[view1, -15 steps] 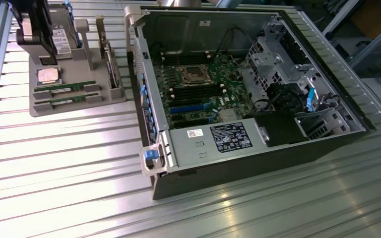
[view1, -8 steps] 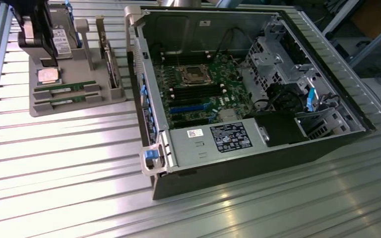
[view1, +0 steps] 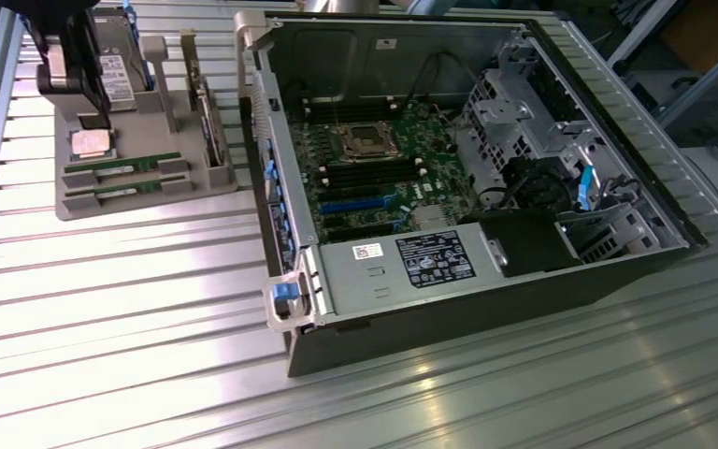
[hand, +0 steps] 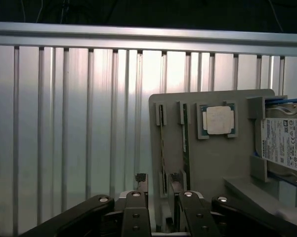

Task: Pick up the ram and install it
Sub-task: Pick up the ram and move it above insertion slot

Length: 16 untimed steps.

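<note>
End effector [hand: 158, 178] open, two ram sticks [hand: 161, 148], one processor [hand: 218, 120]

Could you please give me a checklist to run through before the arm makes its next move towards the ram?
1. Gripper open and empty: ok.
2. Long, thin outer green ram stick and second green ram stick seated in the flat grey plastic tray: ok.
3. Gripper lined up with a stick: the outer green ram stick runs between its fingers in the wrist view: ok.
4. Height of the gripper above that stick: cannot tell.
5. Black metal computer case open, green motherboard exposed: ok.
6. Motherboard's black memory slots free: ok.
</note>
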Available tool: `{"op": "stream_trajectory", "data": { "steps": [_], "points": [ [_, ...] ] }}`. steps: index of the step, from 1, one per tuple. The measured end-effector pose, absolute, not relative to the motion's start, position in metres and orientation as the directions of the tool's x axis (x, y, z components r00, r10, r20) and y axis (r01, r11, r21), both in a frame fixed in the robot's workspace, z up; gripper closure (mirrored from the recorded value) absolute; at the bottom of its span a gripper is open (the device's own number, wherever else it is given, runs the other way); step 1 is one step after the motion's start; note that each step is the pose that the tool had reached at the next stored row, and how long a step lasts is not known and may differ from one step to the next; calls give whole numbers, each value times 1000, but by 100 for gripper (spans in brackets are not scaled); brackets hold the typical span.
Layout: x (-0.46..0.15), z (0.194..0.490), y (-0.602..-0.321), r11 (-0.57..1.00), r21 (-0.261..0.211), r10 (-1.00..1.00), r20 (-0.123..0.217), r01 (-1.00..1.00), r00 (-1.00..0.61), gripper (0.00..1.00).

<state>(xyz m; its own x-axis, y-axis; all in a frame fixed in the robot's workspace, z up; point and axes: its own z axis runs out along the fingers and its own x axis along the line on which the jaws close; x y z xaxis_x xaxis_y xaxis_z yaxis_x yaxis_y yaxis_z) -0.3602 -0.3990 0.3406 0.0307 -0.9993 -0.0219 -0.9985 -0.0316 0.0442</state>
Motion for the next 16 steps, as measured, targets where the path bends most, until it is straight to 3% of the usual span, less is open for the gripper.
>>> {"op": "stream_trajectory", "data": {
  "steps": [16],
  "points": [
    [-360, 331, -399, -36, 44, -999, -22, -998, 35, 70]
  ]
}}
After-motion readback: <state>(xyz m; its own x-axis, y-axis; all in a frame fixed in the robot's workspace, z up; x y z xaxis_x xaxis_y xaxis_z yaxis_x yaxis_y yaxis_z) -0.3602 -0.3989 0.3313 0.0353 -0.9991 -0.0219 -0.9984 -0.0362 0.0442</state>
